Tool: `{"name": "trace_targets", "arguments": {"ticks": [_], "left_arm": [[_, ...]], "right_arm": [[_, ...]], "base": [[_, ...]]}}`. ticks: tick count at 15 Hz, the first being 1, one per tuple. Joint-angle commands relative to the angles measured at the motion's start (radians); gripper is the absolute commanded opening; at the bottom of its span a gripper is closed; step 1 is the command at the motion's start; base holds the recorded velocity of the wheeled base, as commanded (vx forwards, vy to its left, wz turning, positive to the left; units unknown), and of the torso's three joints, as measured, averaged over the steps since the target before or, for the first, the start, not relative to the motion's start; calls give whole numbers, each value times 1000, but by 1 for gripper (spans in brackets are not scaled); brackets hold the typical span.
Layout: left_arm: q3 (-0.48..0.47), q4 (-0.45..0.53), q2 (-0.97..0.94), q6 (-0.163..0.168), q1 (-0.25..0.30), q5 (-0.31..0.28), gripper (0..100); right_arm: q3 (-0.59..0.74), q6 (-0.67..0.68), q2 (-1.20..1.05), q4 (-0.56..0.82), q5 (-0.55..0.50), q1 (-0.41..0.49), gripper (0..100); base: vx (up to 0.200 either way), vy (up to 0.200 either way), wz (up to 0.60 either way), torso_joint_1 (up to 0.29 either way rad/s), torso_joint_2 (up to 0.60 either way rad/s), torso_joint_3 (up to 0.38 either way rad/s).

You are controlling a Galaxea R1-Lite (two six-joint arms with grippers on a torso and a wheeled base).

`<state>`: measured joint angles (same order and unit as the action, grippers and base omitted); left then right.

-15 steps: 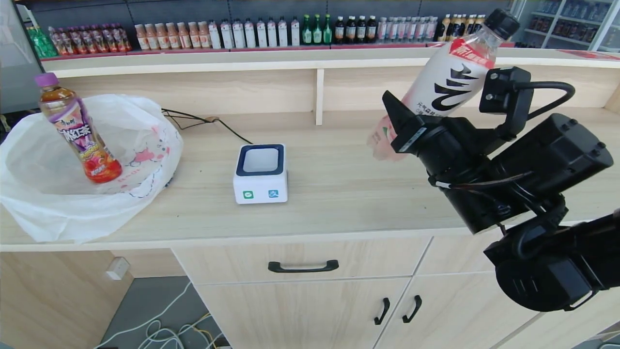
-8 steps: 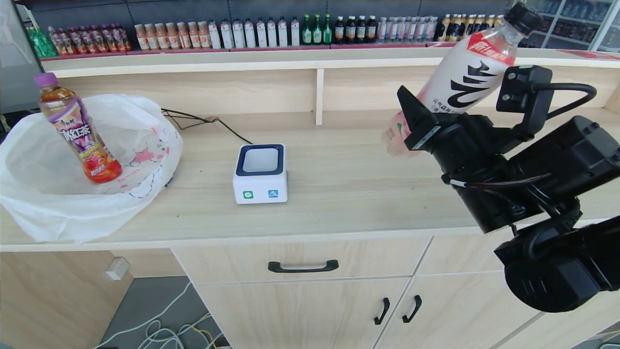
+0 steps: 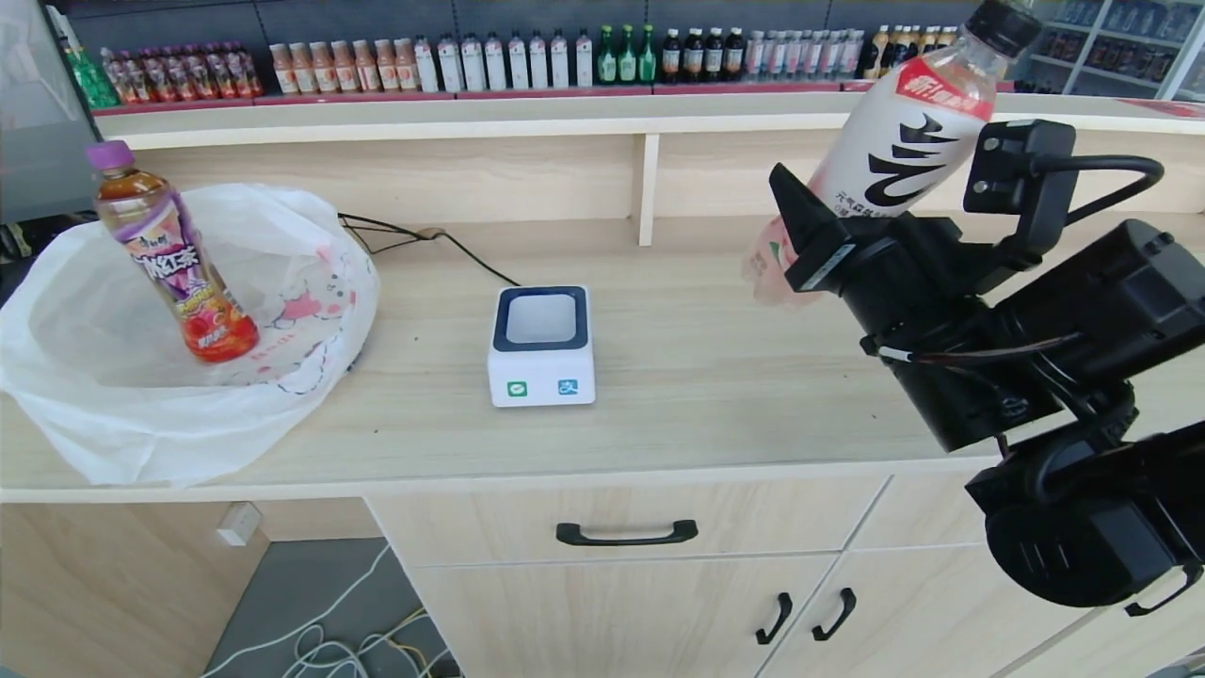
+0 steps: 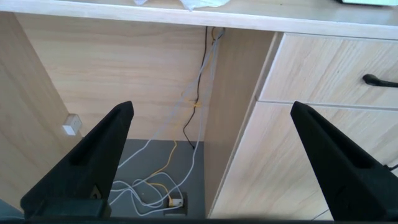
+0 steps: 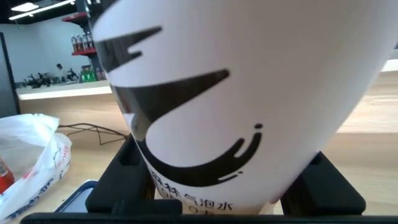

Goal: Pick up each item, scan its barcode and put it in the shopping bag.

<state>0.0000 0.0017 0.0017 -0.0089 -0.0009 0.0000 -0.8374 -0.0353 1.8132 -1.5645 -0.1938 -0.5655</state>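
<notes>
The counter (image 3: 715, 377) spans the middle of the head view, with bare wood between the centre and the right side. The shopping bag (image 3: 141, 433) sits at the left edge, its mouth open. The right tool (image 3: 802, 247), upper right, is clamped around the lower body of the white-labelled bottle (image 3: 894, 141). The bottle is tilted in the air, well apart from the scanner (image 3: 541, 344) at centre. The left tool (image 4: 211, 106) hangs spread wide higher than the counter's front edge.

The step looks like presenting the barcode. I would roll the label down toward the scanner's upward window and hover without touching. Behind the scanner, watch the divider (image 3: 646, 188) and the cable (image 3: 442, 240). A tea bottle (image 3: 179, 264) leans in the bag, so aim beside it.
</notes>
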Motion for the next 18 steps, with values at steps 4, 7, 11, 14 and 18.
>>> {"name": "trace_targets", "arguments": {"ticks": [4, 7, 11, 14, 18], "left_arm": [[0, 0, 1, 0, 1, 0, 100], [0, 0, 1, 0, 1, 0, 100], [0, 0, 1, 0, 1, 0, 100], [0, -2, 0, 4, -1, 0, 100], [0, -2, 0, 7, -1, 0, 100]], "right_arm": [[6, 0, 6, -6, -3, 3, 0], [21, 0, 3, -6, -3, 1, 0], [26, 0, 0, -6, -3, -8, 0], [23, 6, -20, -6, -81, -77, 0], [23, 3, -46, -6, -104, -129, 0]], "base": [[0, 200, 0, 0, -2, 4], [0, 200, 0, -1, 1, 1], [0, 200, 0, 2, 1, 2], [0, 200, 0, 1, 1, -1], [0, 0, 0, 0, 0, 0]]}}
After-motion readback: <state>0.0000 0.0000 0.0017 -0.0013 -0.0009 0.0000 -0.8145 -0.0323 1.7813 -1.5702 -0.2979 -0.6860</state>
